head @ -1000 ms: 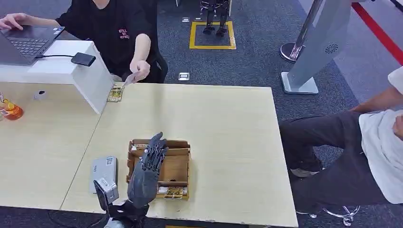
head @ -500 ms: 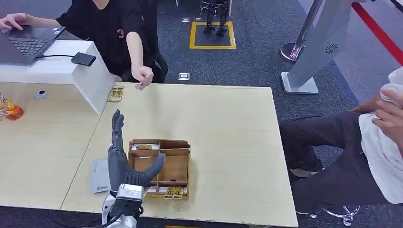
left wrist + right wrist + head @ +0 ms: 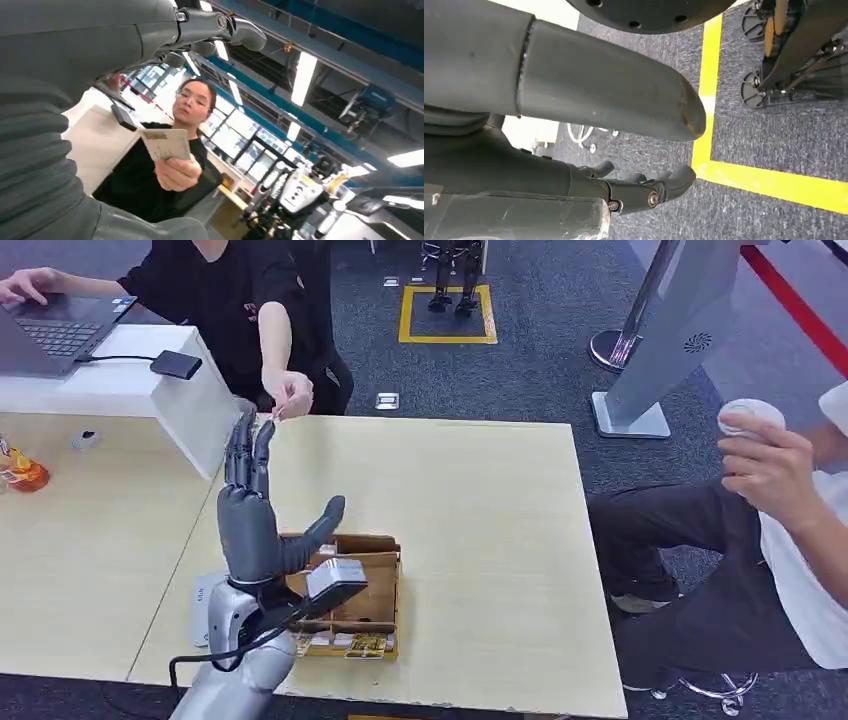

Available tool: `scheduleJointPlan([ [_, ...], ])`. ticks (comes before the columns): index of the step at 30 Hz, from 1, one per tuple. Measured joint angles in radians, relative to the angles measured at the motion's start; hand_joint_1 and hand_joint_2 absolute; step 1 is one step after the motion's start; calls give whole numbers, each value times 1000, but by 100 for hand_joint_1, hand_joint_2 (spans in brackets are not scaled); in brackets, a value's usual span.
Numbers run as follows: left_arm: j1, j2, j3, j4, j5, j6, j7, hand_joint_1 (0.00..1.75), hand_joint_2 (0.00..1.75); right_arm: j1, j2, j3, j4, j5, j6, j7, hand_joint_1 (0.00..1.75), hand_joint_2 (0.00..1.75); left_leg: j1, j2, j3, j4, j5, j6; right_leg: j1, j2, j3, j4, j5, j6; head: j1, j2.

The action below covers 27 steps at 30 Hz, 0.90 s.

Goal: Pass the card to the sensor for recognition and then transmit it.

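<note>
My left hand [image 3: 250, 520] is raised above the table, palm open, fingers stretched up and thumb apart, with nothing in it. Its fingertips reach close to the hand [image 3: 288, 393] of a person in black across the table. In the left wrist view that person holds out a pale card [image 3: 165, 144] toward my left hand [image 3: 220, 22]. The grey sensor [image 3: 203, 602] lies flat near the table's front edge, partly behind my arm. Beside it stands a wooden tray [image 3: 375, 590] holding cards. My right hand [image 3: 624, 192] hangs over the carpet, holding nothing, fingers apart from the thumb.
A white raised stand [image 3: 190, 400] with a laptop [image 3: 55, 330] sits at the far left. An orange item [image 3: 22, 472] lies at the left edge. A seated person [image 3: 790, 540] at the right holds up a white round object [image 3: 750, 412].
My left hand rose from over the tray and swung toward the far left, up to the person's hand. The person at the right lifted a hand with a white object.
</note>
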<state>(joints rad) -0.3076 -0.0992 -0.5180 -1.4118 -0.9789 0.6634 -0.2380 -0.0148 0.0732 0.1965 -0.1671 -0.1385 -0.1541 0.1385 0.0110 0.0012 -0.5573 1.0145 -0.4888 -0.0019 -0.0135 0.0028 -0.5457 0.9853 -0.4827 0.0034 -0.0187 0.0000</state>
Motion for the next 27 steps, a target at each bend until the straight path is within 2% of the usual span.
scheduleJointPlan([
  [7,-112,-2,15,135,-120,0,103,9,175,-4,-8,24,0,23,14,2,0,0,0,0,0,0,0,0,0,0,0,0,0,0,0,0],
  [10,-149,-3,31,184,-194,0,134,10,175,-5,-12,32,0,32,17,5,0,0,0,0,0,0,0,0,0,0,0,0,0,0,0,0],
  [15,-200,-8,50,261,-240,1,168,16,175,-9,-17,43,0,41,19,6,0,0,0,0,0,0,0,0,0,0,0,0,0,0,0,0],
  [16,-208,-8,52,275,-262,1,179,21,175,-11,-18,45,0,42,19,6,0,0,0,0,0,0,0,0,0,0,0,0,0,0,0,0],
  [24,-248,-18,95,356,-430,1,247,21,175,-14,-25,54,0,52,23,6,0,0,0,0,0,0,0,0,0,0,0,0,0,0,0,0],
  [27,-253,-18,100,366,-479,1,275,30,175,-15,-27,55,0,53,26,12,0,0,0,0,0,0,0,0,0,0,0,0,0,0,0,0],
])
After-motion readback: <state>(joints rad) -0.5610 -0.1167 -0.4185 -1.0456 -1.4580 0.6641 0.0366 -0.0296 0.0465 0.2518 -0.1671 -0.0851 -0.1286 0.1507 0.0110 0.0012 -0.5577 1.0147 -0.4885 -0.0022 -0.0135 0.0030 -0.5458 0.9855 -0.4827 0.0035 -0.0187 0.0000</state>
